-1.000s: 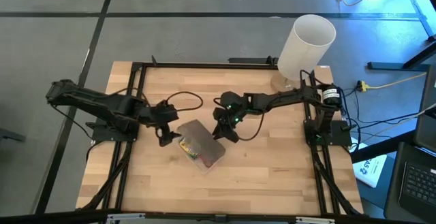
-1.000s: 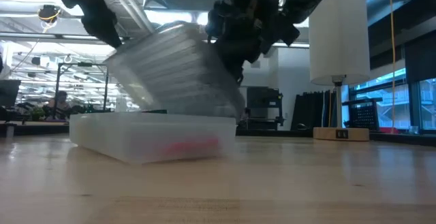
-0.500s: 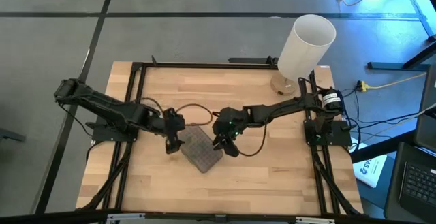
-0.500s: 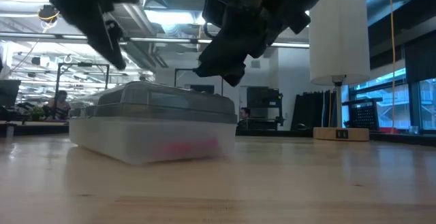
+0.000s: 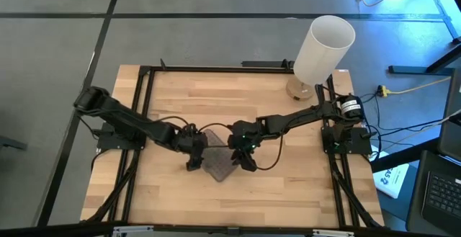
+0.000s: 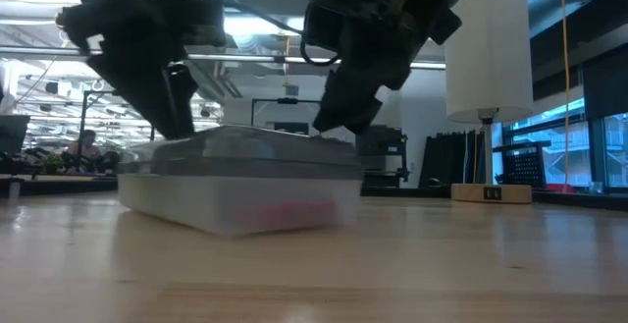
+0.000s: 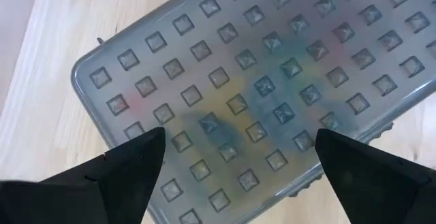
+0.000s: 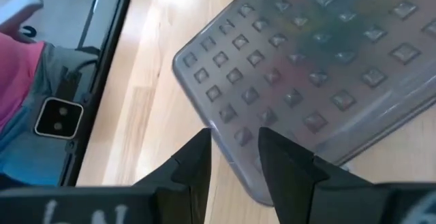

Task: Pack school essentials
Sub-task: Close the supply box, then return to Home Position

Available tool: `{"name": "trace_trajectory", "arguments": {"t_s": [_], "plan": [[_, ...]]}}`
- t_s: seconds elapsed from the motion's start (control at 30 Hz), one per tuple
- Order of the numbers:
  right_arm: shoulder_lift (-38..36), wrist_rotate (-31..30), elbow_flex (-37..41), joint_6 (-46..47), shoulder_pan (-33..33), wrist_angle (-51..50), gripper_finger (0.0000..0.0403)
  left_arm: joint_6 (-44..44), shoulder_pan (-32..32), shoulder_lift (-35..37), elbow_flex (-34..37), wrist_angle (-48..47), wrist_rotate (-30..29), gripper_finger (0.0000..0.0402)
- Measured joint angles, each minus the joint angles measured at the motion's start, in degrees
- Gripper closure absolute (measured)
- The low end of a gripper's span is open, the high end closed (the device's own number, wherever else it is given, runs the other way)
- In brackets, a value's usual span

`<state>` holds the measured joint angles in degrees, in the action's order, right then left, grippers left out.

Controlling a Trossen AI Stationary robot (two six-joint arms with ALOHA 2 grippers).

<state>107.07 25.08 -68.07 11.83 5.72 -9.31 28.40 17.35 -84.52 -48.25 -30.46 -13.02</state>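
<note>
**deskwatcher:** where are your hands right now, and where did the school stuff end up?

**me:** both are down on the case in the middle of the desk. My left hand is at the case's left end, my right hand at its right end, each pressing from above on the grey dimpled lid. In the low view the lid sits flat on the clear box and my two hands come down onto its top edge

**deskwatcher:** open or closed?

**me:** left hand is wide, its two fingers spread far apart with the lid filling the space between them. Right hand is narrow, its fingers nearly together with just a thin gap, hanging over the lid's corner. Neither is gripping anything, they're just on top of it

**deskwatcher:** and the pencils, scissors etc?

**me:** inside the case, as far as I can see. Through the lid I only get blurry colour patches, yellowish, greenish and reddish, so I can't tell one item from another. In the low view there's a pink smear showing through the clear side wall, low down in the box. The tall white cylinder stands at the desk's far right corner, well apart from the case
</note>
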Motion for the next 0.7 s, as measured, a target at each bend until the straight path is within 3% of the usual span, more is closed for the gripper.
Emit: {"name": "trace_trajectory", "arguments": {"t_s": [0.23, 0.37, 0.53, 0.7], "plan": [[-0.66, -0.51, 0.0, -1.04, -0.04, -5.9, 0.0277, 0.16, -2.4, -2.11, 0.09, 5.5, -2.04, 0.0028], [-3.32, -4.41, 0.0, -3.06, 0.06, -9.99, 0.0277, -1.37, -5.65, -1.78, 0.27, 7.29, -3.53, 0.0028], [-9.33, -9.1, 0.0, -4.64, 0.13, -14.24, 0.0277, -5.31, -9.6, 0.75, 0.66, 7.61, -3.25, 0.0028], [-14.5, -10.05, 0.0, -2.99, 0.11, -18.26, 0.0277, -10.41, -12.15, 5.65, 0.61, 8.24, -1.49, 0.0028]]}}
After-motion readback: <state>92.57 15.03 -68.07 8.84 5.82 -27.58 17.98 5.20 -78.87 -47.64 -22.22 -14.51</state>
